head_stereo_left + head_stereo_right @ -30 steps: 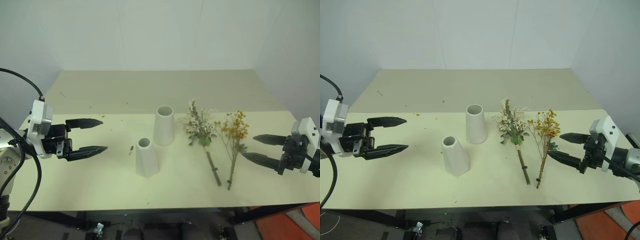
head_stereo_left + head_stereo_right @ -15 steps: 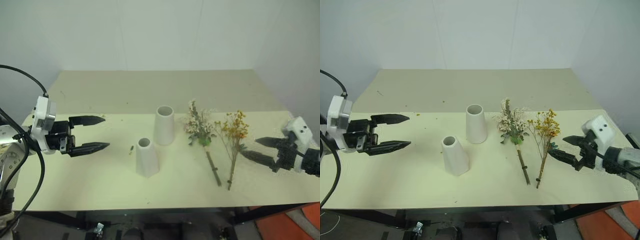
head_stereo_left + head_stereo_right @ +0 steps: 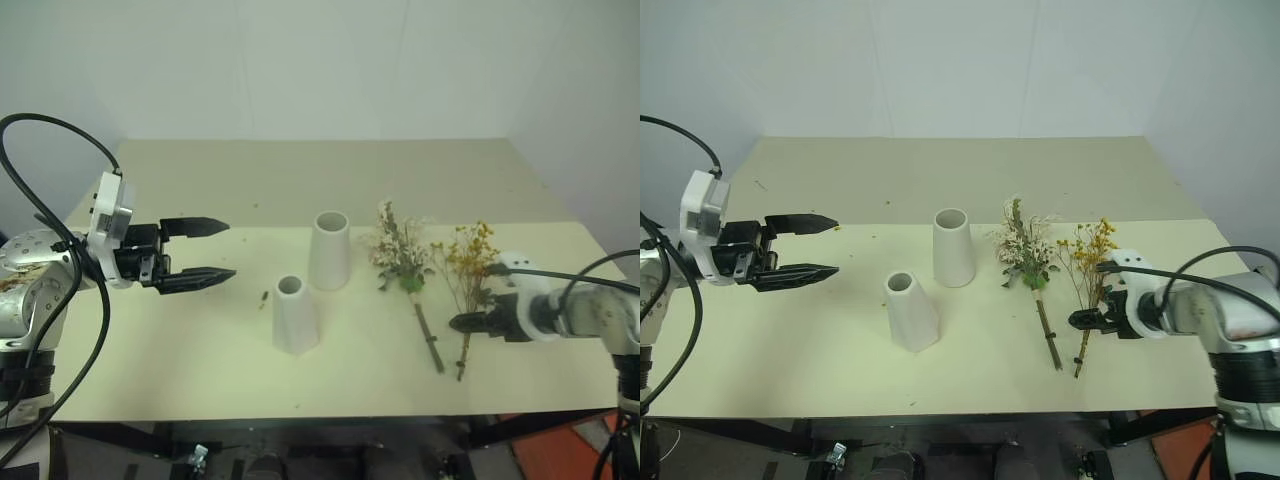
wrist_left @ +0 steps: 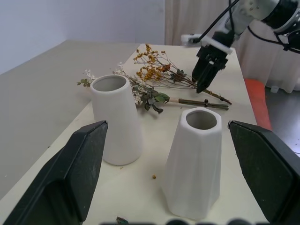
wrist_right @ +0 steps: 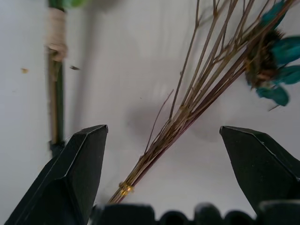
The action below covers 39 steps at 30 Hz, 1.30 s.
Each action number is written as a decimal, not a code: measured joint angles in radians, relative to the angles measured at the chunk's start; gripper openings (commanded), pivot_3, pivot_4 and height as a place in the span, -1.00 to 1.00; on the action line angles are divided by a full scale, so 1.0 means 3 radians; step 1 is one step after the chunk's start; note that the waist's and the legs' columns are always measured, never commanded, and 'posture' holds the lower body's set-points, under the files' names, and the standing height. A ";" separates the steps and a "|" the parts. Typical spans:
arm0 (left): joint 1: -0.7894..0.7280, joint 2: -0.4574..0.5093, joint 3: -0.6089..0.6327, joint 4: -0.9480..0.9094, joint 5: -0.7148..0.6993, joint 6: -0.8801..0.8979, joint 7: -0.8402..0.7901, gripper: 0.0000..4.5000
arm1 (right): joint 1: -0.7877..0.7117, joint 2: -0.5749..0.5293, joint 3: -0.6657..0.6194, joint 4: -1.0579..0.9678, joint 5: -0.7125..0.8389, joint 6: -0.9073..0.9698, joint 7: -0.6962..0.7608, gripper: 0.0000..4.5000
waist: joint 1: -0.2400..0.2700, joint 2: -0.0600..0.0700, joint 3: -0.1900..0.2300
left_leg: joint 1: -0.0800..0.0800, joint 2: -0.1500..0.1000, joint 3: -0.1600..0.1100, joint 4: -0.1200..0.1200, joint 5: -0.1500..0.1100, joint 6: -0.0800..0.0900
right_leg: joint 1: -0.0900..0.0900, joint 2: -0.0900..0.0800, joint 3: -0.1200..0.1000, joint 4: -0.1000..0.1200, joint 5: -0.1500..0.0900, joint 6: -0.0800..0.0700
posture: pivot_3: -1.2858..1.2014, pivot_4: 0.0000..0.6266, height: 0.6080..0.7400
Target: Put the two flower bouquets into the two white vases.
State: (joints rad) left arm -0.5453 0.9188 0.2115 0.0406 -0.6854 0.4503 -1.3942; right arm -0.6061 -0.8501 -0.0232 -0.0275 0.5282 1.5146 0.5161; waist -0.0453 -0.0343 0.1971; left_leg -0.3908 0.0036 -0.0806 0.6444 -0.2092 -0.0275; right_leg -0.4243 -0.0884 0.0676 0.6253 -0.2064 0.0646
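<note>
1 end effector, the right (image 3: 462, 323), has dropped, fingers apart, over the yellow-orange bouquet (image 3: 467, 268).

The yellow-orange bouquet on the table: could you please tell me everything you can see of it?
The yellow-orange bouquet lies flat on the cream table, beside the white-sprigged bouquet and apart from it. Small yellow-orange blossoms top thin brown stems, bound low by a gold-coloured tie. The right gripper is over the stems, open, a finger on either side, not yet closed.
</note>
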 measured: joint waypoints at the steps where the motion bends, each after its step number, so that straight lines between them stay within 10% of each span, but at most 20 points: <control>1: -0.0007 -0.0011 -0.0004 -0.0003 0.0005 -0.0002 -0.0002 1.00 | -0.0073 0.0035 0.0035 0.0102 -0.0066 -0.0042 -0.0039 0.82 | -0.0006 -0.0002 -0.0001 | 0.0001 0.0000 0.0000 0.0000 0.0000 0.0000 | 0.0001 0.0000 0.0000 0.0000 0.0000 0.0000 | 0.03 -0.52 1.00; 13: 0.0006 -0.0014 0.0004 -0.0016 0.0023 -0.0035 0.0001 1.00 | -0.0417 0.0340 0.0159 0.0813 -0.0543 -0.0670 -0.0128 -0.98 | -0.0089 -0.0009 -0.0006 | 0.0005 0.0001 0.0000 0.0000 0.0000 0.0000 | 0.0004 0.0001 0.0000 0.0001 0.0002 0.0000 | 0.03 -0.52 1.00; 29: -0.0141 -0.0061 -0.0056 0.0078 0.0109 -0.0125 -0.0058 1.00 | -0.1290 0.1787 -0.1146 0.0671 -0.0264 -0.2603 -0.0887 -0.98 | -0.0094 -0.0001 -0.0001 | 0.0000 0.0003 -0.0001 -0.0005 0.0000 0.0000 | -0.0006 0.0005 0.0002 0.0005 0.0018 -0.0026 | 0.03 -0.52 1.00; 39: -0.0276 -0.0128 -0.0113 0.0169 0.0187 -0.0129 -0.0081 1.00 | -0.1396 0.2471 -0.0639 0.0458 0.0084 -0.3235 -0.0274 -0.98 | -0.0087 0.0000 0.0000 | 0.0003 0.0005 -0.0002 -0.0005 0.0000 0.0000 | -0.0007 0.0007 0.0002 0.0011 0.0020 -0.0029 | 0.03 -0.52 1.00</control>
State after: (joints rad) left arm -0.6280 0.8804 0.1776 0.0912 -0.6294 0.4116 -1.4187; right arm -1.0249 -0.1088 -0.2148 0.1100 0.5534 0.5442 0.4338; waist -0.0714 -0.0343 0.1971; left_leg -0.3898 0.0050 -0.0813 0.6428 -0.2091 -0.0274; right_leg -0.4264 -0.0865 0.0681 0.6287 -0.2005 0.0560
